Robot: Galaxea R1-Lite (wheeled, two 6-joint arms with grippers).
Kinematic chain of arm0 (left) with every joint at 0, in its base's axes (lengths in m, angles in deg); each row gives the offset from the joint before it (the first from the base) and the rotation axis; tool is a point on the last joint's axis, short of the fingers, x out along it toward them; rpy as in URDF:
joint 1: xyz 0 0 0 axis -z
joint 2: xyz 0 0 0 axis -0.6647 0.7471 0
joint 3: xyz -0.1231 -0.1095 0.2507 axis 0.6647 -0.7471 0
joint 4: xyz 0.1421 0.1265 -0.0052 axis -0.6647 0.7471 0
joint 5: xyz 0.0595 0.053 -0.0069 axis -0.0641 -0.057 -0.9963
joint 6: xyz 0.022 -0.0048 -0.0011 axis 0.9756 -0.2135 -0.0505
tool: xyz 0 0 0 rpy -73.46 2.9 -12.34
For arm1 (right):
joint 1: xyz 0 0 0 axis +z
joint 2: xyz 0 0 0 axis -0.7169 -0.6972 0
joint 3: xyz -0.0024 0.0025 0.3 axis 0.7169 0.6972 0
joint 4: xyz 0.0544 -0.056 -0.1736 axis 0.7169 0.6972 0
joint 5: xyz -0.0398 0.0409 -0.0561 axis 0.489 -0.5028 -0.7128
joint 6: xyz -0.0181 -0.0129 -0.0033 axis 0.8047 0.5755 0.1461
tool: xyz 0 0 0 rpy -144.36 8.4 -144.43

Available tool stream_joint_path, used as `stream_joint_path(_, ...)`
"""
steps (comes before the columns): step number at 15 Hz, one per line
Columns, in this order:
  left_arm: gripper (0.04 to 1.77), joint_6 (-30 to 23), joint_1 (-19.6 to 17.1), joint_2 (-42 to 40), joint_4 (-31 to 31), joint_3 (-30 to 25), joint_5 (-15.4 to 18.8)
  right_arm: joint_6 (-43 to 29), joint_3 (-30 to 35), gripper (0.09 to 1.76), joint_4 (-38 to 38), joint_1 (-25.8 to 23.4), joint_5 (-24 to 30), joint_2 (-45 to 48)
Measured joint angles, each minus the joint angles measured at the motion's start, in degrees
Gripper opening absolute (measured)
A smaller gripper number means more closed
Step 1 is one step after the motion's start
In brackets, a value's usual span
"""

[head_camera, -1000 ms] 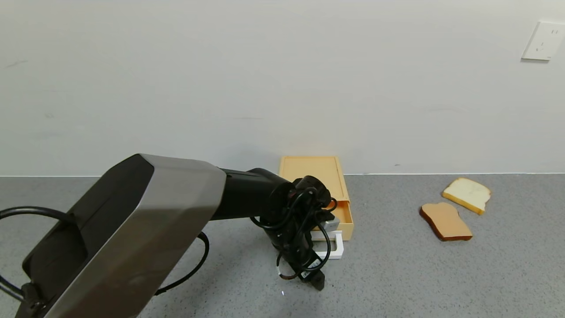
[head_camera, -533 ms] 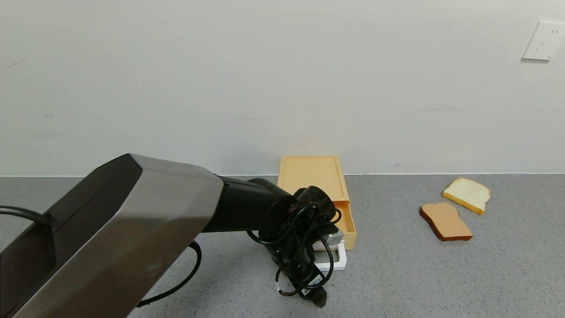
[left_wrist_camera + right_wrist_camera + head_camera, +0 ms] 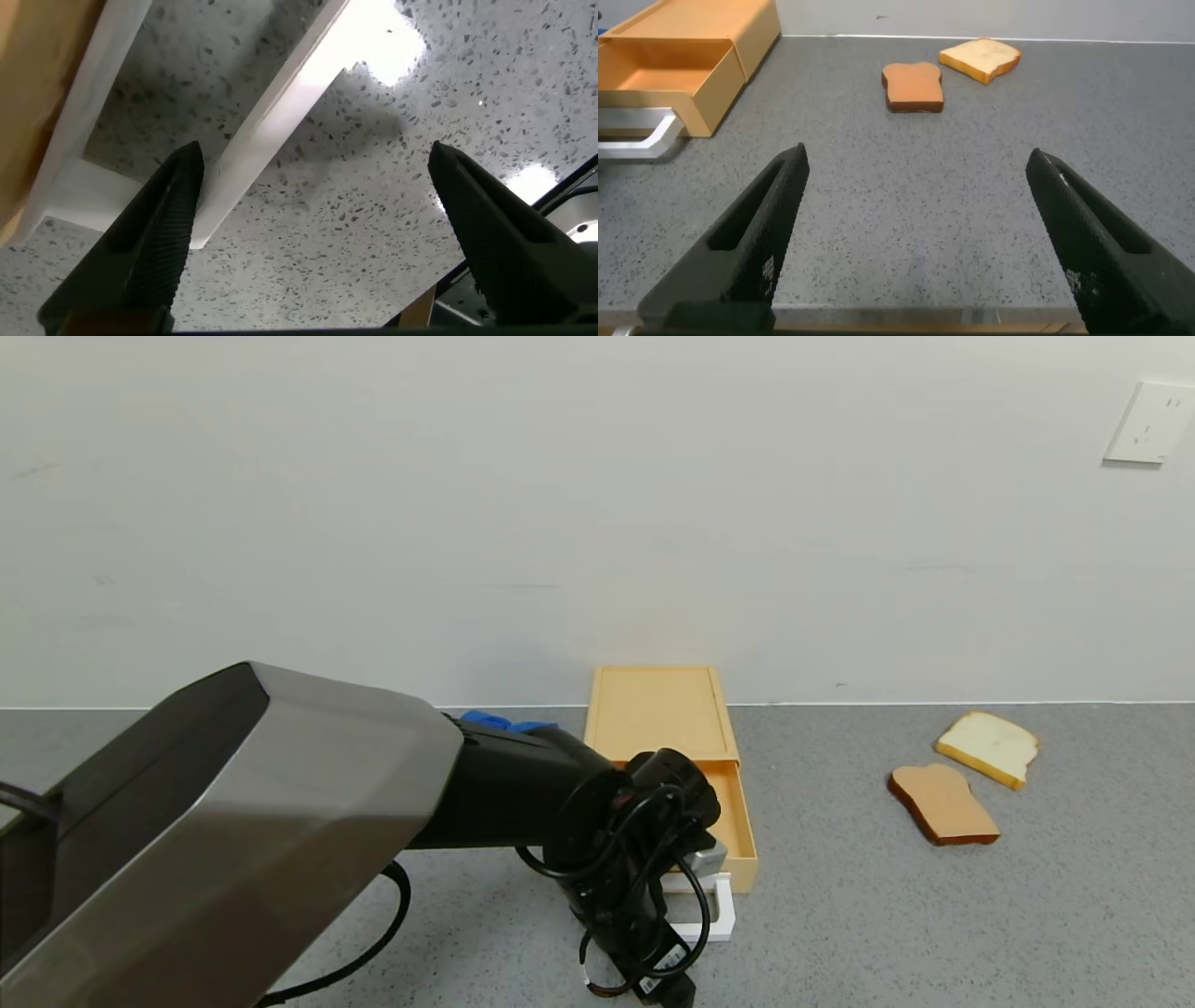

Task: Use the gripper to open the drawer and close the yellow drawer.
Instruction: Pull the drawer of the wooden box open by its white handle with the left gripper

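Note:
The tan-yellow drawer (image 3: 736,812) stands pulled part way out of its flat tan-yellow box (image 3: 658,707) by the wall. Its white loop handle (image 3: 717,907) points toward me. My left gripper (image 3: 693,885) sits over the handle, its fingers hidden under the cable-wrapped wrist in the head view. In the left wrist view the left gripper (image 3: 315,154) is open wide; one finger (image 3: 163,233) sits at the handle's white bar (image 3: 280,121), the other stands apart over bare counter. My right gripper (image 3: 915,159) is open and empty, well above the counter, right of the drawer (image 3: 663,65).
Two bread slices lie on the grey counter to the right, a brown one (image 3: 941,803) and a pale one (image 3: 988,747). A blue object (image 3: 493,719) shows behind my left arm by the wall. A wall socket (image 3: 1148,422) is at the upper right.
The drawer has slid farther out of the box toward me. My left gripper has moved back toward me with the handle.

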Motion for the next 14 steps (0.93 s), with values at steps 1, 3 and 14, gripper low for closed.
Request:
stream_joint_path(1,1.72,-0.33,0.34,-0.24,-0.69,-0.71,-0.06,0.02,0.0,1.71,-0.02,0.0,-0.02,0.0)
stream_joint_path(3,1.72,-1.85,1.19,-0.74,-2.01,-2.17,-0.33,0.0,0.0,1.71,-0.02,0.0,0.0,0.0)
stream_joint_path(14,1.72,-3.15,3.12,-3.08,-2.34,-5.47,-0.57,-0.01,0.0,1.71,-0.02,0.0,-0.04,0.0)
